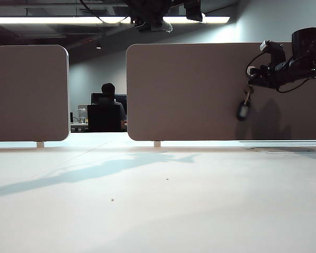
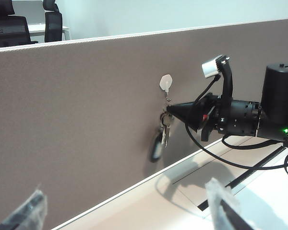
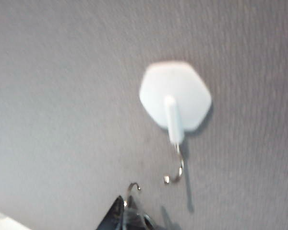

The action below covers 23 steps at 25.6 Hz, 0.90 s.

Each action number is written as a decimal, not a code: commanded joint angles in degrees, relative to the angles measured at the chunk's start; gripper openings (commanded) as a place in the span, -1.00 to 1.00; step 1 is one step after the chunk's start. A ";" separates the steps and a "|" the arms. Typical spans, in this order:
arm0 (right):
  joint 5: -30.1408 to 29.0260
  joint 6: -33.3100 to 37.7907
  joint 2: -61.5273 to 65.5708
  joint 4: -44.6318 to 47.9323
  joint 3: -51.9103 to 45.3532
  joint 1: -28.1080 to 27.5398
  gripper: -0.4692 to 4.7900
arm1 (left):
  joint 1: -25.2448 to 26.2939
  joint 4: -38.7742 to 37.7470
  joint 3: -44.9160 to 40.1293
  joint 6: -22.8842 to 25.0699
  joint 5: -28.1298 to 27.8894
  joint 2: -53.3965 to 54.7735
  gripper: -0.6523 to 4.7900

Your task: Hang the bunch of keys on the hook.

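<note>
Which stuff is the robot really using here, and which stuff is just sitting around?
Using:
- keys, pinched in the shut right tool
- hook on the panel, ring not on it yet

Just around:
- left tool, open, holding nothing
- table
- office chair behind

This is an office, because tall grey cloth desk walls [image 1: 200, 89] stand along a wide white table [image 1: 158, 200], long bright ceiling lights [image 1: 52, 20] shine above, and a person in a black office chair [image 1: 106, 113] sits at a far desk with a dark computer screen [image 1: 102, 98].
</note>
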 commanded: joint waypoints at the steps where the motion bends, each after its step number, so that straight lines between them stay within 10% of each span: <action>1: 0.33 0.13 -0.85 4.85 0.39 -0.07 -0.85 | -0.02 2.40 0.28 0.02 1.18 -0.48 1.00; 23: 5.64 0.09 0.02 5.57 0.37 -2.21 -0.85 | -0.02 6.27 0.33 0.07 2.75 -0.46 1.00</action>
